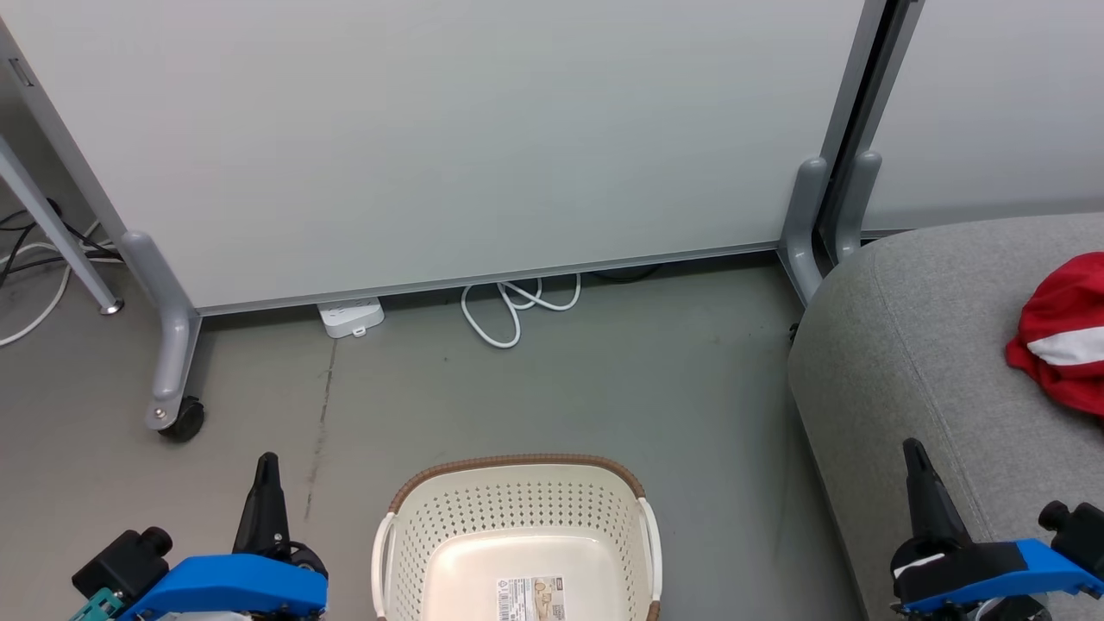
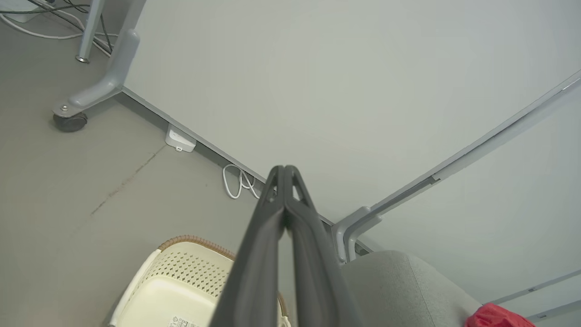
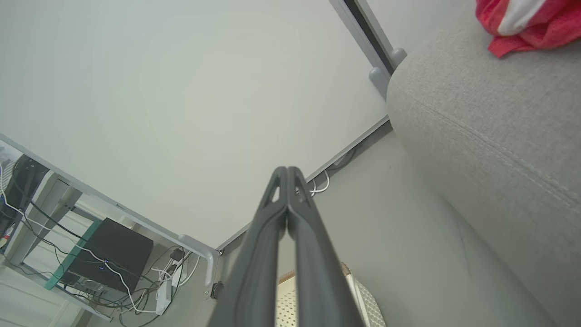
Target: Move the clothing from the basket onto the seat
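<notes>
The cream perforated basket (image 1: pixel 517 526) with a brown rim stands on the floor at the bottom middle, holding nothing but a label sticker on its bottom. Red clothing with a white stripe (image 1: pixel 1065 345) lies bunched on the grey seat (image 1: pixel 914 345) at the right. My left gripper (image 1: pixel 267 461) is shut and empty, left of the basket. My right gripper (image 1: pixel 914 450) is shut and empty, over the seat's left edge. The left wrist view shows its gripper (image 2: pixel 286 169) above the basket (image 2: pixel 181 281), with the clothing (image 2: pixel 497 316) at the lower right. The right wrist view shows its gripper (image 3: pixel 287 170), the seat (image 3: pixel 490 127) and the clothing (image 3: pixel 531 20).
A pale partition panel (image 1: pixel 448 138) on castored grey feet (image 1: pixel 177 405) runs across the back. A white power strip (image 1: pixel 351 316) and a looped white cable (image 1: pixel 513 310) lie at its base. More cables (image 1: pixel 34 267) trail at the far left. Grey floor surrounds the basket.
</notes>
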